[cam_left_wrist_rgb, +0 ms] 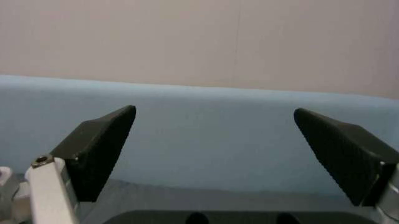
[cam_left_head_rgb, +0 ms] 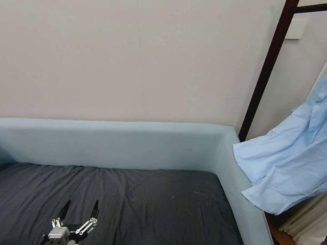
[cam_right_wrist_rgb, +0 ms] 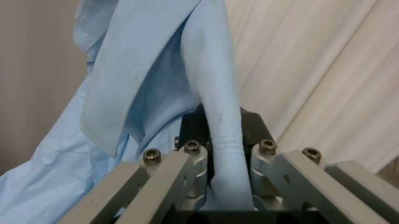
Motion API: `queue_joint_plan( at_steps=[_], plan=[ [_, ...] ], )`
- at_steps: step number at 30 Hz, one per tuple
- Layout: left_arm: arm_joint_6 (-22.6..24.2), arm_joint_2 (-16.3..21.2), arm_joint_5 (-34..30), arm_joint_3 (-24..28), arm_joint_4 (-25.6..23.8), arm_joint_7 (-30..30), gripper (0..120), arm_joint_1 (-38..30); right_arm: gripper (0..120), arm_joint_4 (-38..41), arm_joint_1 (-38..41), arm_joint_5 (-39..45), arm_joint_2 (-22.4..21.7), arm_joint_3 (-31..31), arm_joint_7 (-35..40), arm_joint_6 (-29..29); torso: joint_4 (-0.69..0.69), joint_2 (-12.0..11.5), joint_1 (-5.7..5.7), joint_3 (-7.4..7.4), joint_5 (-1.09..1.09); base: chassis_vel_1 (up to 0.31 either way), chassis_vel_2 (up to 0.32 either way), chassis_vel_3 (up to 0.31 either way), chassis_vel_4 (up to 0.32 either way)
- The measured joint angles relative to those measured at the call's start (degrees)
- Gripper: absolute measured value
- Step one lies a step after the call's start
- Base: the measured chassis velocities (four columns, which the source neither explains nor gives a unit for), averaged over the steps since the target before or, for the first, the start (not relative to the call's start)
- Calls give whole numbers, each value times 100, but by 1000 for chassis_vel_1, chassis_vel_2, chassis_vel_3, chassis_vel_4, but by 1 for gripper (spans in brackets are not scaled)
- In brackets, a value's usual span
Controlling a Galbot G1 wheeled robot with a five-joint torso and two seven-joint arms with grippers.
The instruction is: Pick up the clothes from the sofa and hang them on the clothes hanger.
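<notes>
Shirt (cam_left_head_rgb: 286, 168), pale blue, hangs just off the right end of the sofa (cam_left_head_rgb: 127, 143), probably raised so it can reach the dark rack pole (cam_left_head_rgb: 265, 71) behind. The right hand (cam_right_wrist_rgb: 221, 140) pinches a fold of it. The left hand (cam_left_head_rgb: 80, 208) hovers spread over the seat cushion (cam_left_head_rgb: 153, 204), holding nothing.

Shirt (cam_left_head_rgb: 286, 168) cut off by right edge; rack pole (cam_left_head_rgb: 265, 71) by top edge.
</notes>
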Motion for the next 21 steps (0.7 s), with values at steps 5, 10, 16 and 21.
queue_joint_plan(
  at_steps=[5, 10, 16, 21],
  plan=[
    [1, 1, 0, 1, -1, 0, 100, 0, 6, -208, 894, -618, 492, -904, -129, 262, 6, -1, 0, 0, 0, 0, 0, 0, 0],
    [1, 1, -1, 1, -1, 0, 100, 0, 6, 60, 1305, -1491, 755, -1463, -11, 170, 2, 0, 0, 0, 1, 0, 0, 0, 0],
    [1, 1, -1, 1, -1, 1, 100, 0, 6, 38, 2537, -1912, 1192, -2560, 228, -56, 4, -1, 0, 0, -1, 0, 0, 0, 0],
    [2, 1, -1, 1, -1, 1, 100, 0, 6, -182, 3430, -1882, 1448, -3210, 313, -153, 5, 0, 0, 0, -7, 0, 0, 0, 0]
  ],
)
